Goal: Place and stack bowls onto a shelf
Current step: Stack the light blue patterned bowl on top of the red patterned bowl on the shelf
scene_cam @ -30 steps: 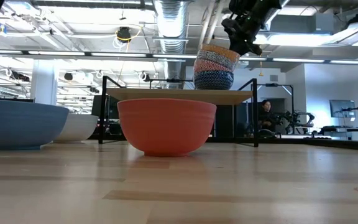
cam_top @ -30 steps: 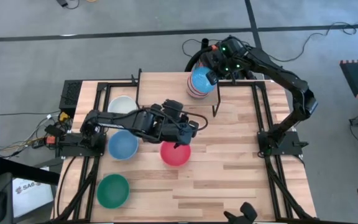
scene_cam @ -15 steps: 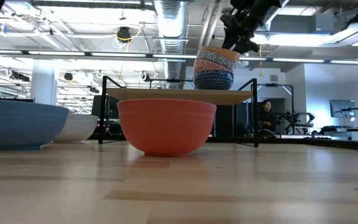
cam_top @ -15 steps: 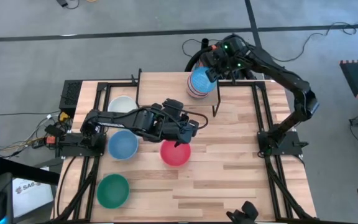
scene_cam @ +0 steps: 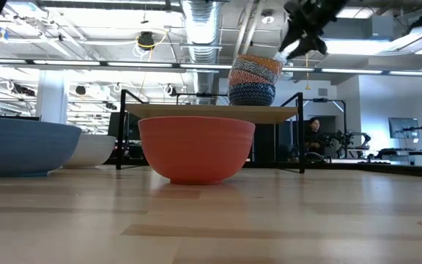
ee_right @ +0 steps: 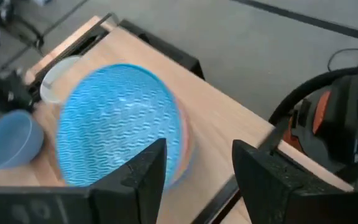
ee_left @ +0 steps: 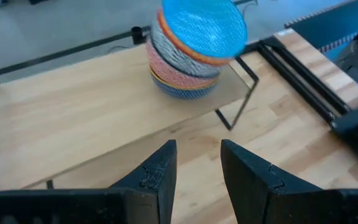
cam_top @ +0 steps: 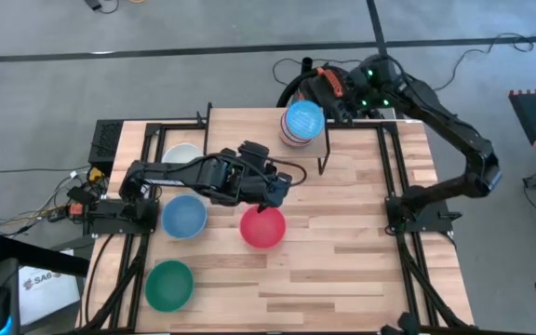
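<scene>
On shelf (cam_top: 249,126): bowl stack (cam_top: 301,124) placed. Right gripper (cam_top: 336,93) beside it, fingers spread, empty. Left gripper (cam_top: 270,197) spread in front of shelf; next: move toward it.

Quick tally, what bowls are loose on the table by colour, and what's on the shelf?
White bowl: 1
Light blue bowl: 1
Red bowl: 1
Green bowl: 1
Stack of patterned bowls on the shelf: 1 stack, exact number of bowls in it unclear
Total: 4 loose bowls plus 1 stack
</scene>
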